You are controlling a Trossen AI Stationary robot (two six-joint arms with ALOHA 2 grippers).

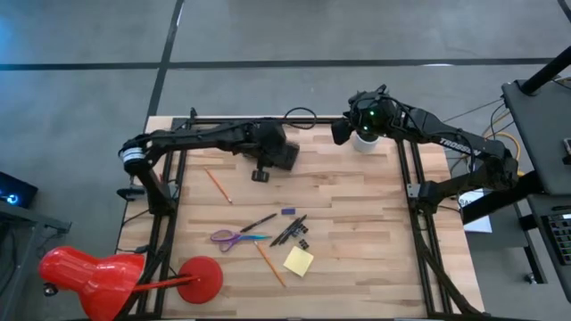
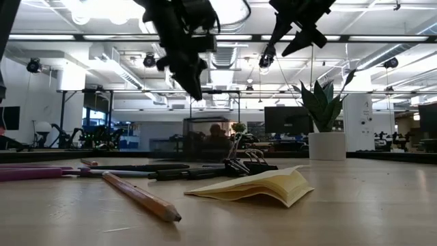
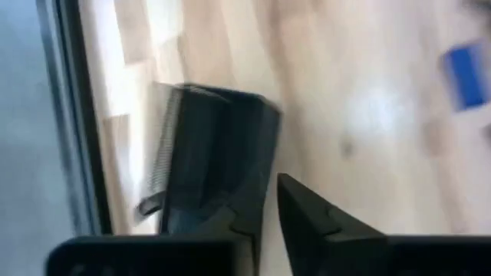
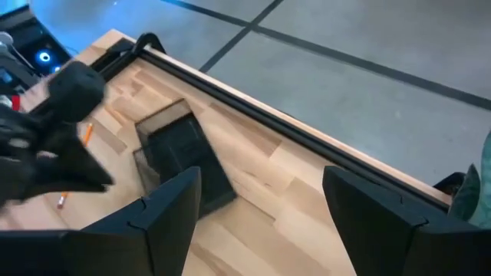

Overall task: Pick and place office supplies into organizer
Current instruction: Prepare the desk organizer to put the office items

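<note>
**Supplies wait on the desk as two arms hover near the organizer**

The mesh organizer [image 1: 284, 153] sits near the far edge of the wooden desk [image 1: 357, 223], partly under the left arm. The left pincer [image 3: 268, 203] hangs above the desk beside it, fingers nearly together with only a slim gap and nothing between them. The right pincer [image 4: 261, 207] hovers near the far edge, right of centre, by the potted plant [image 2: 326, 116], fingers spread wide and empty.

The supplies lie well apart from the organizer, toward the near edge: purple-handled scissors [image 1: 234, 237], black pens [image 1: 289, 230], two small black clips [image 1: 303, 243], a yellow sticky-note pad [image 1: 298, 260], and two orange pencils [image 1: 270, 265], one of them off to the left.

All look light. The pencils and pens are stiff, thin and likely to roll, so a grip across the middle of the shaft should suit them. The pad is soft, its top sheet curling, and is best pinched across two opposite edges. The scissors are probably safest taken at the pivot, and the clips by their wire loops.
</note>
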